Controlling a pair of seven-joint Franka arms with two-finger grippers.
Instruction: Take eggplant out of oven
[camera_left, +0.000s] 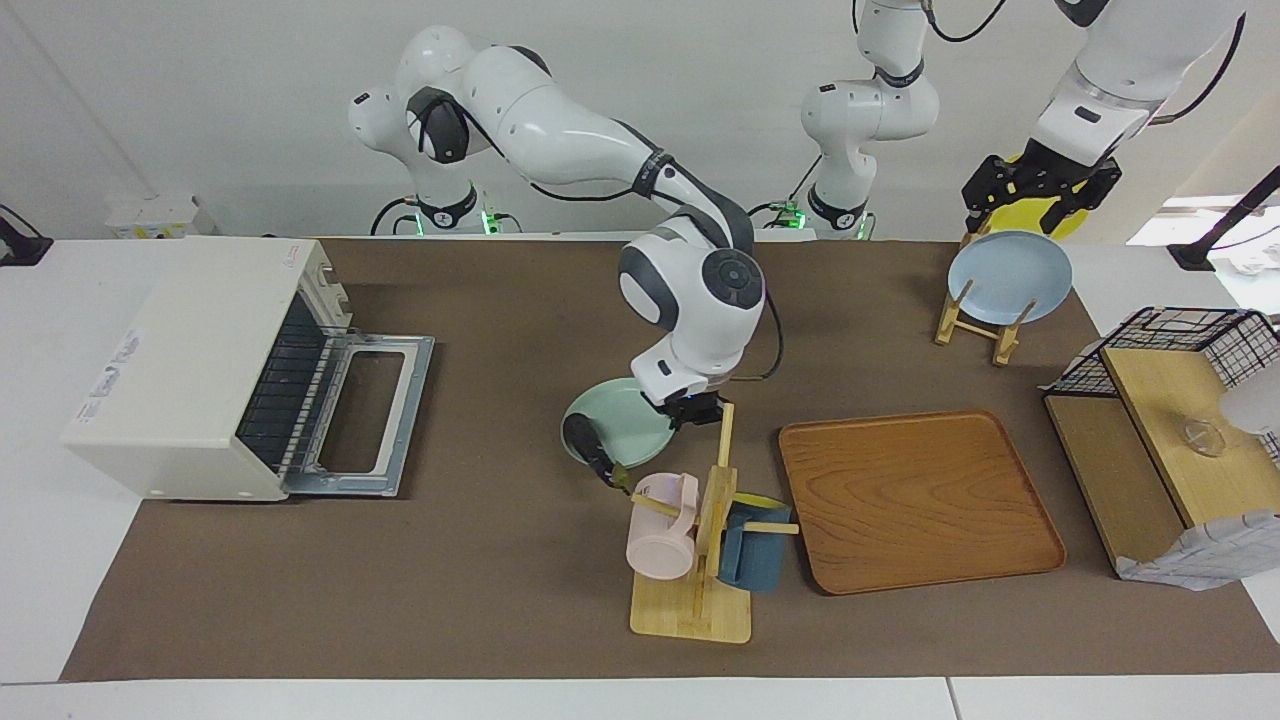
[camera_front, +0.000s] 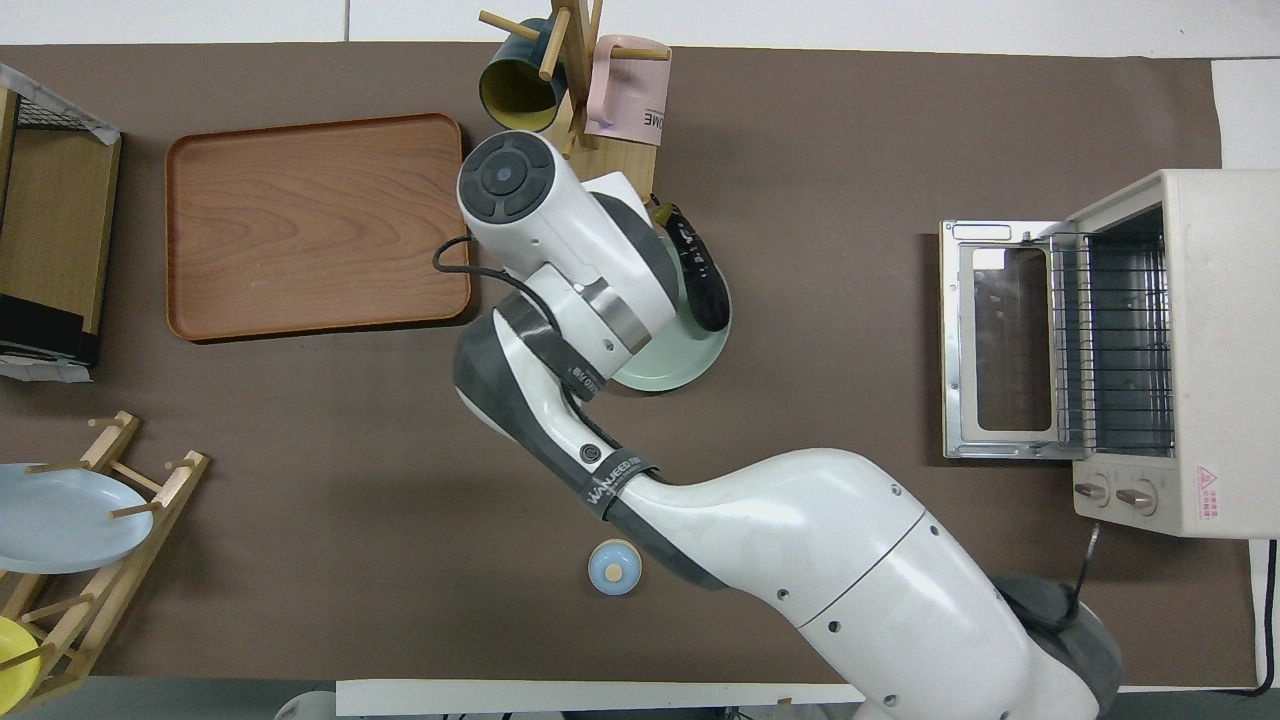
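The eggplant lies on the rim of a pale green plate in the middle of the table, outside the oven; it also shows in the overhead view on the plate. The cream oven stands at the right arm's end with its door folded down and its rack bare. My right gripper is low over the plate, beside the eggplant and apart from it; its own arm hides it in the overhead view. My left gripper waits high over the plate rack.
A wooden tray lies beside the plate toward the left arm's end. A mug tree with a pink and a blue mug stands just farther from the robots than the plate. There is also a rack with a blue plate, a wire-basket shelf and a small blue knob-lidded object.
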